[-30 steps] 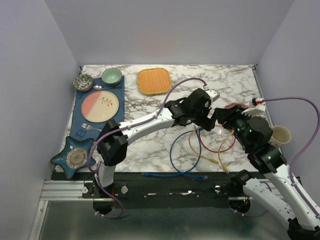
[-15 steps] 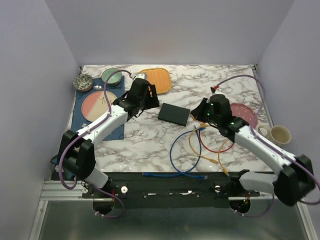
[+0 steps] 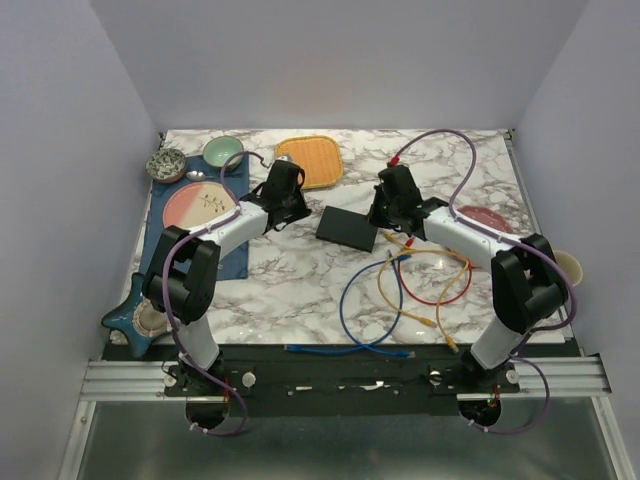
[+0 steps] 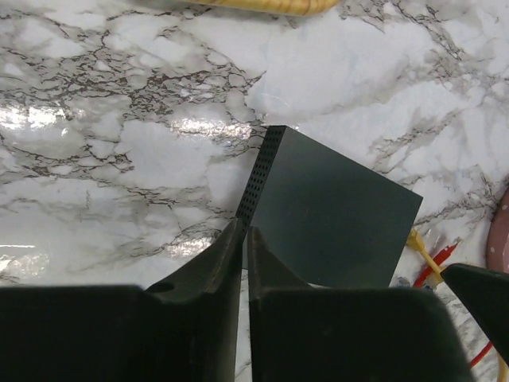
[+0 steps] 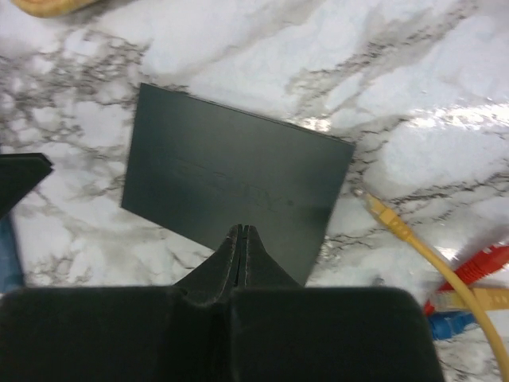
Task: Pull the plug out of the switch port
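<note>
The switch (image 3: 347,229) is a flat black box lying mid-table, also seen in the left wrist view (image 4: 334,207) and the right wrist view (image 5: 238,183). Its sockets do not show. A yellow plug (image 5: 382,213) lies on the marble just off the switch's right end, apart from it, with a red plug (image 5: 485,263) and a blue plug (image 5: 449,325) farther off. I see no plug seated in a port. My left gripper (image 3: 300,215) (image 4: 245,231) is shut and empty at the switch's left corner. My right gripper (image 3: 380,222) (image 5: 241,229) is shut and empty over the switch's right part.
Blue, yellow and red cables (image 3: 400,290) loop in front of the switch. An orange woven mat (image 3: 309,161) lies behind it. A pink plate (image 3: 200,205), green bowl (image 3: 223,152) and speckled bowl (image 3: 166,165) sit left, a red plate (image 3: 487,220) and cup (image 3: 565,265) right.
Both arms swung away from the table's middle, uncovering the switch, then came in at its left and right ends. Both grippers closed. The switch has not moved.
</note>
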